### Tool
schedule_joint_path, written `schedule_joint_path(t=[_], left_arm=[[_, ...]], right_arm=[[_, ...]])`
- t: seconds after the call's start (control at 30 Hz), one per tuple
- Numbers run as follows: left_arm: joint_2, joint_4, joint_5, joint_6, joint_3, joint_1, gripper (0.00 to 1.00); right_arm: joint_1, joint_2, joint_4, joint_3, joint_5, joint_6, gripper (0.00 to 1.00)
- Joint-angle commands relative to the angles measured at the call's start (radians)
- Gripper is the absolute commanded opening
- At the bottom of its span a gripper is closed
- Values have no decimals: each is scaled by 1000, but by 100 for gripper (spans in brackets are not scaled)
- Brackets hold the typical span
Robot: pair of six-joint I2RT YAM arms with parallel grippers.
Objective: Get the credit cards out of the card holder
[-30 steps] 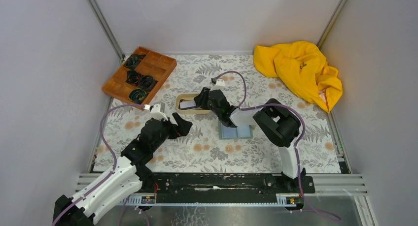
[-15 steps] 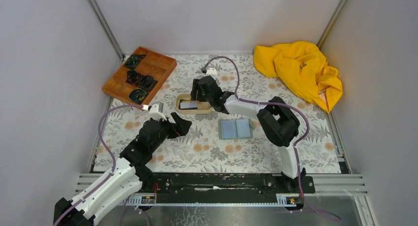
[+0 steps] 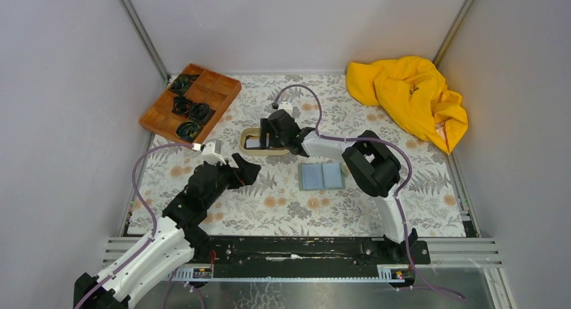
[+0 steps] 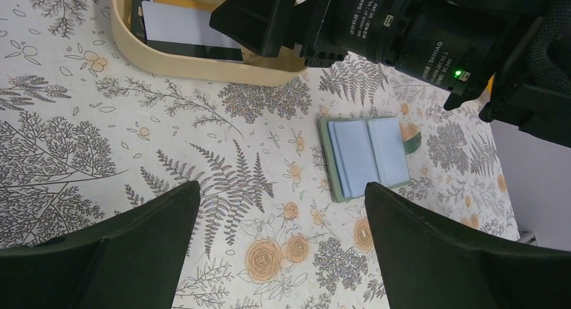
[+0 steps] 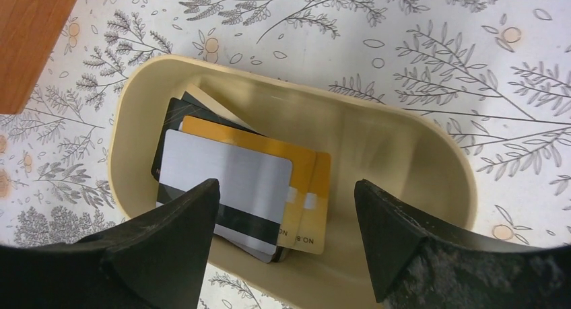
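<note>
The card holder (image 3: 322,176) lies open and flat on the floral cloth, its light blue panels up; the left wrist view shows it (image 4: 369,154) too. Several credit cards are stacked in the beige oval tray (image 5: 431,141): a whitish card with a dark stripe (image 5: 225,181) on top, tan-orange ones (image 5: 306,188) and a dark one under it. My right gripper (image 5: 286,188) hangs open over this stack with nothing between its fingers. My left gripper (image 4: 282,186) is open above bare cloth, left of the card holder. From above, the right gripper (image 3: 271,134) covers part of the tray (image 3: 244,142).
A brown wooden compartment tray (image 3: 190,101) with dark coiled items sits at the back left. A crumpled yellow cloth (image 3: 411,97) lies at the back right. Grey walls close in the table on three sides.
My right gripper has come down a little over the beige tray, and its jaws have widened. The left arm has hardly moved.
</note>
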Motion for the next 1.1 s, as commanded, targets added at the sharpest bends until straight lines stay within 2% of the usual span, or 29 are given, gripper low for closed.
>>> schedule_joint_path(t=[0.0,0.27,0.47,0.63,0.87,1.07], left_arm=[[-19,12,-17,20,6,13,100],[-15,19,-9,20,-5,19,100],[-19,19,-7,23,-14,22,100],[-34,9,-2,19,-21,22,100],[-16,22,0,16,-24,23,100],[18,15,9,5,13,23,100]], right_arm=[[5,34,-11,48,-54,21,81],[14,55,-20,92,-80,26,81],[58,126,-105,232,-57,-11,82],[67,140,-123,253,-39,-7,81],[67,75,-116,223,1,-36,81],[68,-59,-54,151,61,-101,81]])
